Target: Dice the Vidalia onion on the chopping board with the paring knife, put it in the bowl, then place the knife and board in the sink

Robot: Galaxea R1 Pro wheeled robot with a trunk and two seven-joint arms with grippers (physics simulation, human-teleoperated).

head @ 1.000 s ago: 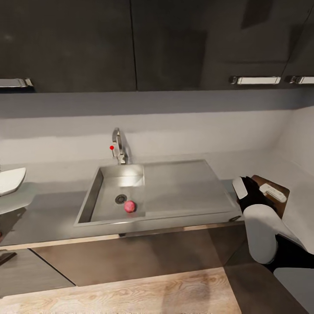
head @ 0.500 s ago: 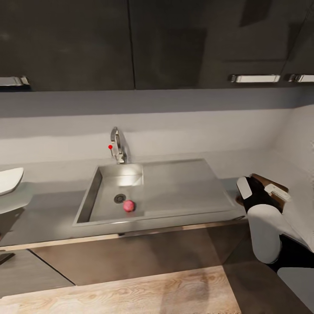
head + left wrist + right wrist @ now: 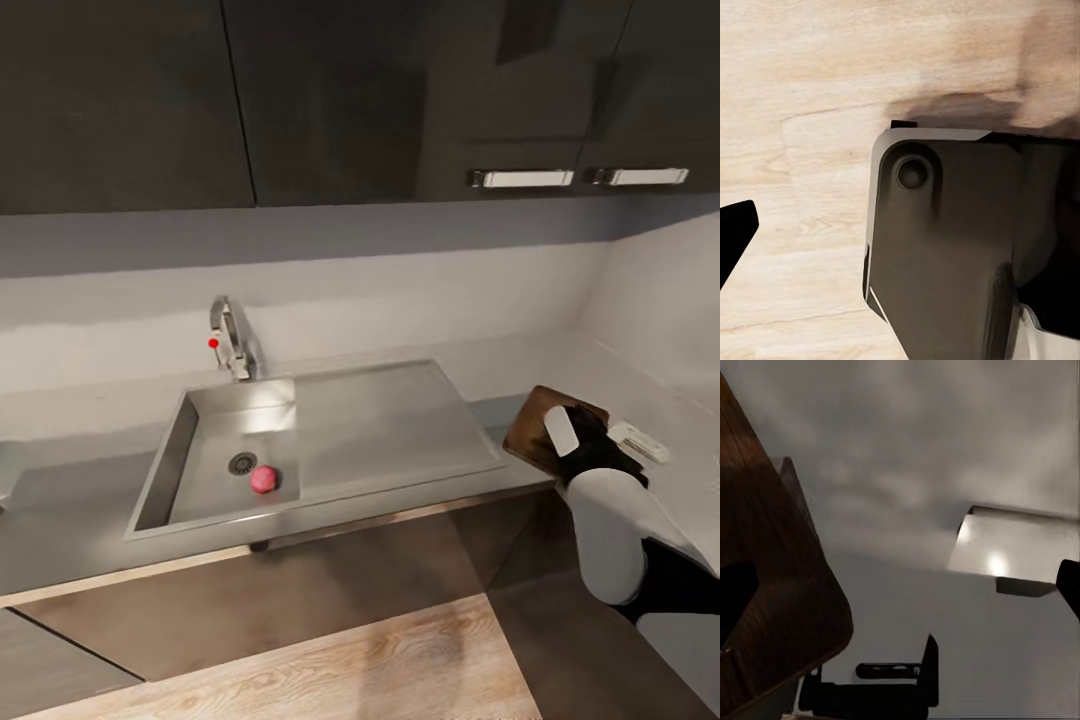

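The pink-red Vidalia onion (image 3: 263, 478) lies in the steel sink (image 3: 160, 470) beside the round drain. The brown chopping board (image 3: 535, 425) rests on the grey countertop (image 3: 70, 520) just right of the sink's drainboard. My right gripper (image 3: 600, 438) hovers over the board's right part with its white fingers spread, open. In the right wrist view the board (image 3: 772, 585) lies against one finger of the gripper (image 3: 900, 592), and nothing is clamped. My left gripper (image 3: 900, 232) hangs low over the wooden floor, fingers apart. The paring knife and the bowl are out of view.
A chrome tap (image 3: 232, 340) with a red-tipped lever stands behind the basin. Dark wall cabinets (image 3: 350, 100) hang above the counter. The counter turns a corner at the far right (image 3: 660, 400). In the left wrist view the robot's dark base (image 3: 945, 255) sits on the wooden floor (image 3: 350, 670).
The head view has swung to the right, so the sink sits further left and the bowl has left the picture. More of the chopping board now shows left of my right gripper.
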